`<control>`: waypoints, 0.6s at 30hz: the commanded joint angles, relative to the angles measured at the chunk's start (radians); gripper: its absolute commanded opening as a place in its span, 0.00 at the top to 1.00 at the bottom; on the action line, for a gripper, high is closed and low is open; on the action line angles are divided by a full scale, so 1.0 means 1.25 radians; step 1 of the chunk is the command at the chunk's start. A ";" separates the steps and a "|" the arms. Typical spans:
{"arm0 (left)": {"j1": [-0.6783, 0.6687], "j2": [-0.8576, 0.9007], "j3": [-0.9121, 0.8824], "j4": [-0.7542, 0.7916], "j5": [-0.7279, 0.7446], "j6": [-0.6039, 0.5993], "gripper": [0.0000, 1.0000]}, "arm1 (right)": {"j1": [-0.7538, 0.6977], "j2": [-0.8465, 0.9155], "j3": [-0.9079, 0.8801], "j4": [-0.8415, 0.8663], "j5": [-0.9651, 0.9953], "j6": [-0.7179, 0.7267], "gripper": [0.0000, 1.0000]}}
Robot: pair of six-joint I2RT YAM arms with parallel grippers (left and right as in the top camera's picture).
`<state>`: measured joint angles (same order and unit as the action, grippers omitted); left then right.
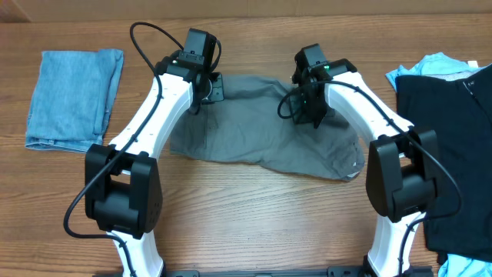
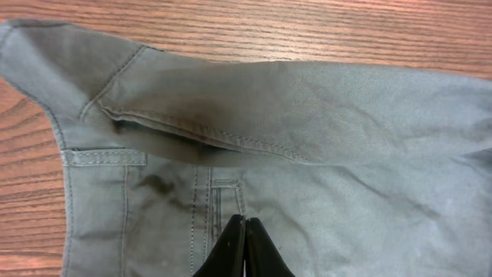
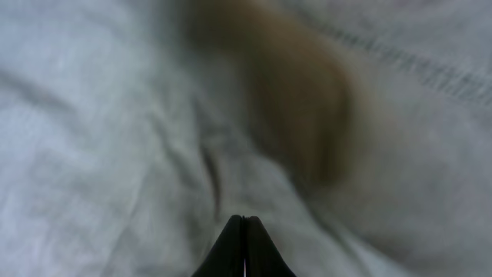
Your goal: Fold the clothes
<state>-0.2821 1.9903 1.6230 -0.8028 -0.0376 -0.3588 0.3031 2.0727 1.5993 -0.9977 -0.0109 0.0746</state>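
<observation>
The grey shorts (image 1: 254,135) lie spread in the middle of the table, wrinkled, with one part folded over along a stitched seam (image 2: 231,138). My left gripper (image 1: 203,89) is over their upper left part; in the left wrist view its jaws (image 2: 245,223) are shut, with nothing seen between them, well above the fabric (image 2: 346,115). My right gripper (image 1: 311,110) is over the upper right part. Its jaws (image 3: 245,221) are shut, close to blurred grey cloth (image 3: 92,138). A black garment (image 1: 450,131) and a light-blue garment (image 1: 430,66) lie at the right.
A folded blue denim piece (image 1: 73,96) lies at the far left on the wooden table (image 1: 254,215). More light-blue cloth (image 1: 463,266) shows at the bottom right corner. Both arm bases stand at the front edge.
</observation>
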 commanded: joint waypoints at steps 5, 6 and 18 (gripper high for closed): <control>-0.007 0.067 0.000 0.009 0.009 0.027 0.96 | -0.053 -0.027 -0.018 0.181 0.093 0.005 0.96; -0.007 0.067 0.000 0.008 0.009 0.037 0.96 | -0.061 -0.027 -0.018 0.214 0.095 0.007 0.96; -0.007 0.067 0.002 0.016 0.004 0.089 0.96 | -0.116 -0.088 0.023 0.261 0.007 0.006 0.96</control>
<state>-0.2821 2.0708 1.6230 -0.8024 -0.0372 -0.2771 0.1520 2.0575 1.5906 -0.6140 0.0845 0.0780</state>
